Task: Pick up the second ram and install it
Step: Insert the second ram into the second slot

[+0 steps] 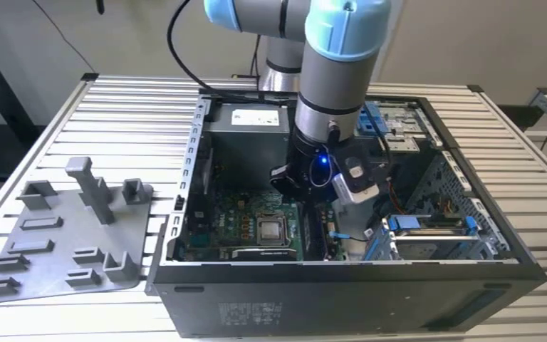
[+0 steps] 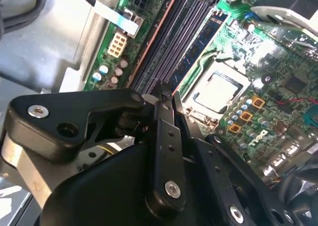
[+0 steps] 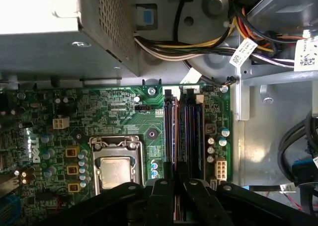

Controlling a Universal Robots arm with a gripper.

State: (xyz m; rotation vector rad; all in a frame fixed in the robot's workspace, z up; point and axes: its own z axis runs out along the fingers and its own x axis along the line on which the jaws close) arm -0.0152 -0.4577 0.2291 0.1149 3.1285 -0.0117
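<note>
1 arm, 1 gripper (image 2: 164,99) inside 1 open black metal computer case (image 1: 350,299) on a ribbed metal table (image 1: 131,114). Fingers closed over the memory slots (image 3: 181,131), pinching the second ram (image 2: 198,42), a thin dark stick seated in its slot. 1 grey plastic tray (image 1: 65,242) beside the case.

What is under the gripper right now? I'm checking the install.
Under the gripper lie the motherboard's memory slots, one holding a dark stick. The linkage covers the slots' near ends.
</note>
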